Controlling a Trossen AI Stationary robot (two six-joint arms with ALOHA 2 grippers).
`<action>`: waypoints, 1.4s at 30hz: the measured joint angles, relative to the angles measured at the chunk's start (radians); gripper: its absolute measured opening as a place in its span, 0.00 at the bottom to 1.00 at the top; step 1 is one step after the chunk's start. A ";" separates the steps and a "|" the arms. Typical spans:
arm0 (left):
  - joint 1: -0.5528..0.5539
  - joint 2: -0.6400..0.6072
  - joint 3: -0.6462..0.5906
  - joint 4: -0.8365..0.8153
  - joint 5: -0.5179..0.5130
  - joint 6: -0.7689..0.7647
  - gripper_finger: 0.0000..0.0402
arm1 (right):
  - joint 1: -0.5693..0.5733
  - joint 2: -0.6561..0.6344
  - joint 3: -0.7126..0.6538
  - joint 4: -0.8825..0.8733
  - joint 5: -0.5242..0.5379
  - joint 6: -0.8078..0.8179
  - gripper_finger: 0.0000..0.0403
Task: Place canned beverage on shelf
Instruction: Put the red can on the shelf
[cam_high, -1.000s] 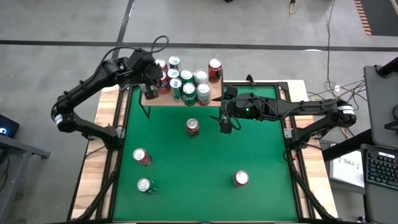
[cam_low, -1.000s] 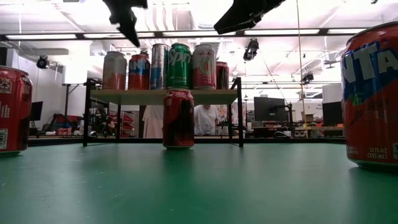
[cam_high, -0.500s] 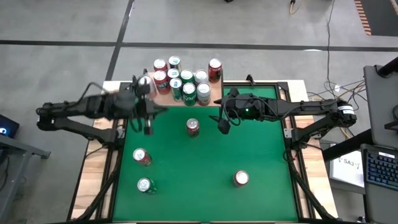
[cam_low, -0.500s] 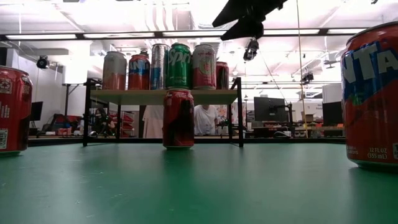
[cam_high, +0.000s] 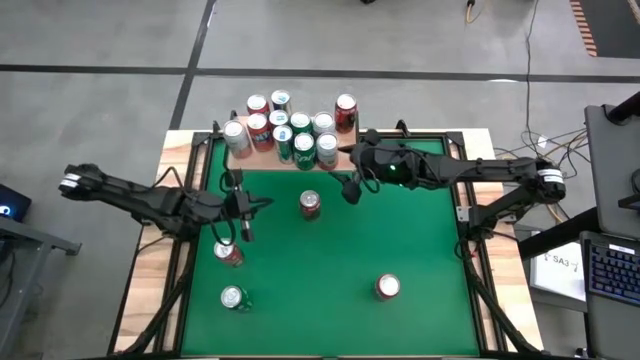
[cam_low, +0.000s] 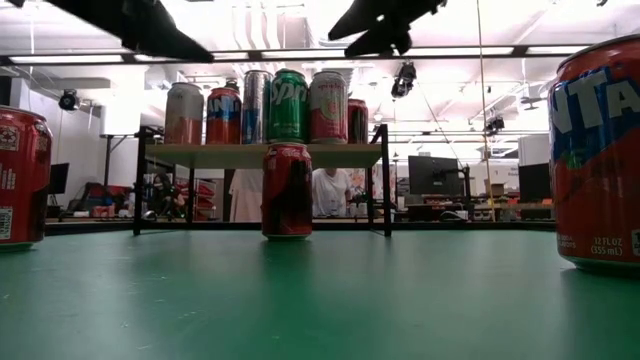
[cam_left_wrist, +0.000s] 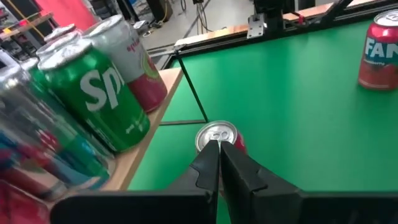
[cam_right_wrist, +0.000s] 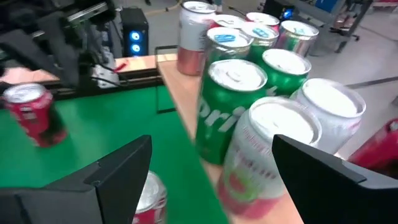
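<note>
High view: eleven cans crowd the shelf, a light-wood board on thin black legs that stands at the far edge of the green table, toward its left corner. Among them are three green cans, several red ones and silver-topped ones. Four more cans stand on the green surface. A red can stands just in front of the shelf, near the middle of the far edge. A second red can stands by the left edge, a green-rimmed can near the front left corner, and an orange-red can toward the front right.

The left gripper hangs over the left side of the table, just behind the second red can, its fingers pressed together and holding nothing. The right gripper hovers beside the shelf's right end, just to the right of the red can in front of the shelf, its fingers spread wide and empty.

From table height the shelf shows six cans in a row, the red can upright before it. The table has pale wood strips along both sides and sits on a grey floor. Beyond it lies a bright workshop with ceiling strip lights, monitors, and a person in white behind the shelf.
</note>
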 joint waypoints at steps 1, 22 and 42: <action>0.000 -0.005 -0.016 0.015 0.000 -0.006 0.00 | -0.005 0.017 0.022 -0.003 0.000 -0.011 0.81; 0.002 -0.209 -0.069 0.049 -0.013 0.274 0.00 | -0.087 0.514 0.912 -0.527 -0.008 -0.061 0.81; 0.002 -0.422 -0.080 -0.108 -0.011 0.260 0.00 | -0.109 0.686 1.133 -0.580 -0.053 -0.025 0.14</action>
